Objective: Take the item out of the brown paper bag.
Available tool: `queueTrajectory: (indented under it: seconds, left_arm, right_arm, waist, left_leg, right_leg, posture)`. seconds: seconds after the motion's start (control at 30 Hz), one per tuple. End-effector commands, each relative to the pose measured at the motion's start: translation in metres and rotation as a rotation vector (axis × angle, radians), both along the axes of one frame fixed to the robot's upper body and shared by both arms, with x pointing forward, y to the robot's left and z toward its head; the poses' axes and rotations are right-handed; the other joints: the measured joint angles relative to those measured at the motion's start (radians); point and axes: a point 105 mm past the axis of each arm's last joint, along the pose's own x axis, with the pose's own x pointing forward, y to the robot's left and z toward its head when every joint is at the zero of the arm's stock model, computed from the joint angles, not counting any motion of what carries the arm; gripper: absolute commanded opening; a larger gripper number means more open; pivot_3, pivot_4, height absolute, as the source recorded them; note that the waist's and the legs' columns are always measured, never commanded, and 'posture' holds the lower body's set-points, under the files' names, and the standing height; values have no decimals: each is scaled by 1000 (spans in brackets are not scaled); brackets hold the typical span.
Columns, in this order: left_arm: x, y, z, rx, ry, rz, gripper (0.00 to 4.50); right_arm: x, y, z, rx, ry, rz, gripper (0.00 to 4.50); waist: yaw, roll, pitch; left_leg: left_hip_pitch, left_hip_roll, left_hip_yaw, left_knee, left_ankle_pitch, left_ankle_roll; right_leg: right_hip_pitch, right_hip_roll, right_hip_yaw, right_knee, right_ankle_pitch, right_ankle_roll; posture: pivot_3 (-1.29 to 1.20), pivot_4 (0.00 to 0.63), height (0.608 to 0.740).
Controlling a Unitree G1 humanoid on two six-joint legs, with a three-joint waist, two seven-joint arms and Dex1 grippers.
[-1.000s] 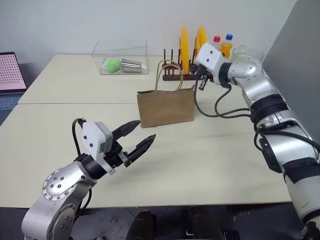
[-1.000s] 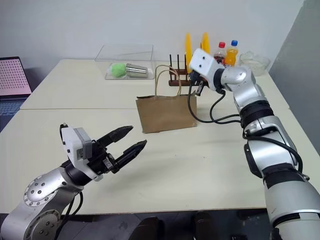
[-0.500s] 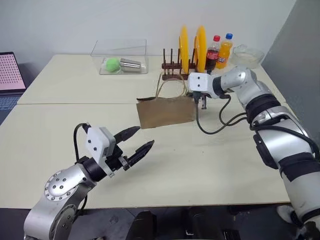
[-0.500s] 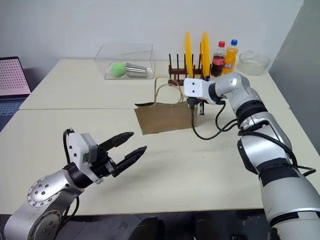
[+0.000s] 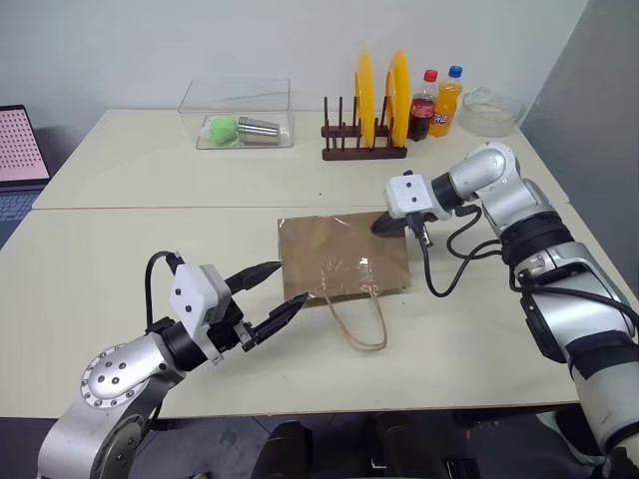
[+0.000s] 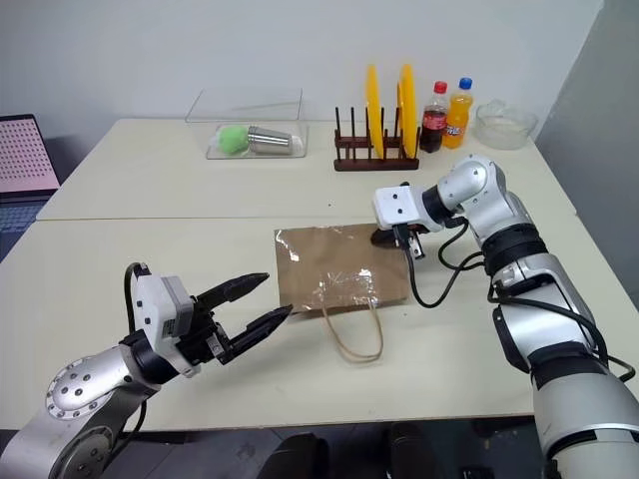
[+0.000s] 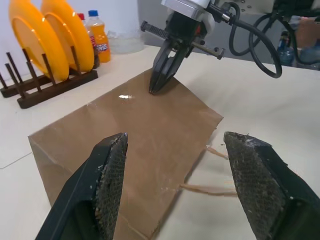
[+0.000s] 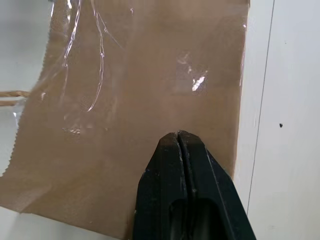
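A brown paper bag [image 5: 342, 256] lay flat on its side on a pale table [image 5: 150, 249], its two twisted-paper handles [image 5: 361, 321] trailing off its mouth toward the near edge. A patch of clear tape or film glinted on its upper face. The item it should contain could not be seen; whether it was inside the bag could not be told.

The right gripper [image 5: 384, 224] pointed down and to the robot's left, its two black fingers pressed fully together. Their tips rested on or just above the far right corner of the bag; contact could not be confirmed. In the right wrist view the closed fingers [image 8: 178, 150] lay over the brown paper, close to the bag's edge.

The left gripper [image 5: 272, 294] hovered level above the table just beside the bag's near left corner, its fingers spread wide apart and holding nothing. It did not touch the bag.

At the far side of the table stood a wooden dish rack [image 5: 361, 152] holding two upright yellow plates [image 5: 382, 85]. Just beside it were a red-capped cola bottle [image 5: 423, 106], an orange soda bottle [image 5: 448, 101] and a clear glass bowl [image 5: 491, 110]. A clear plastic box [image 5: 238, 113] further left held a green ball and a metal cup.
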Motion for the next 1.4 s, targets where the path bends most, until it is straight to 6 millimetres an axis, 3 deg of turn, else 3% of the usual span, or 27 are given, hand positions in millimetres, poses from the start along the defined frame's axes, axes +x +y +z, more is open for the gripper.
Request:
queueTrajectory:
  seconds: [0.03, 0.2, 0.33, 0.4, 0.53, 0.83, 1.0, 1.2, 1.4]
  left_arm:
    - [1, 0, 8, 14, -49, -14, 3258]
    - [7, -1, 14, 33, -80, -40, 3258]
    - [15, -2, 15, 79, -108, -69, 3258]
    - [19, -2, 16, 110, -128, -94, 3569]
    - [22, -4, 15, 197, -162, -185, 4500]
    - [19, -19, -17, 544, -340, -608, 4500]
    - [24, -34, -32, 580, -389, -725, 4500]
    - [17, -55, -53, 581, -434, -833, 4500]
    - [17, -60, -70, 597, -477, -887, 4500]
  right_arm:
    - [-3, 5, 31, 109, -90, 11, 50]
    - [-27, 6, 59, 311, -130, 6, 50]
    - [-63, -6, 53, 450, -38, -64, 50]
    - [-83, -12, 42, 495, 33, -118, 190]
    - [-116, -22, 18, 534, 142, -228, 1302]
    - [-175, -41, -38, 452, 330, -434, 4491]
    - [-197, -45, -54, 445, 399, -510, 4491]
    - [-207, -50, -61, 461, 405, -597, 4491]
    - [-216, -56, -63, 454, 414, -644, 4491]
  waist:
    - [0, 0, 0]
    - [4, 0, 0]
    - [25, 0, 0]
    - [28, 1, 0]
    - [31, 1, 1]
    - [31, 2, 0]
    - [31, 2, 0]
    - [28, 1, 0]
    - [29, 1, 0]
  left_leg:
    - [0, 0, 0, 0, 0, 0]
    - [-1, 0, -2, 0, 0, 0]
    - [-2, 0, -3, -1, 0, 0]
    - [-3, 0, -4, -1, 0, 0]
    - [-4, 0, -4, -1, 0, 0]
    - [-4, 0, -2, -2, 0, 0]
    - [-4, 0, -2, -2, 0, 0]
    - [-4, 0, -2, -1, 0, 0]
    - [-4, 0, -2, -1, 0, 0]
  right_leg:
    - [0, 0, 0, 0, 0, 0]
    - [0, 0, -1, -1, 0, 0]
    - [0, 0, -3, -2, 0, 0]
    - [0, 0, -3, -3, 0, 0]
    - [1, 0, -4, -6, 0, 1]
    - [2, 0, -4, -11, -3, 7]
    - [2, 0, -4, -11, -3, 7]
    - [2, 0, -3, -12, -2, 9]
    - [3, 1, -4, -12, -2, 9]
  posture:
    - [0, 150, 740]
    - [0, 150, 740]
    - [0, 150, 740]
    - [0, 150, 740]
    - [0, 150, 740]
    - [0, 150, 740]
    - [0, 150, 740]
    - [0, 150, 740]
    - [0, 150, 740]
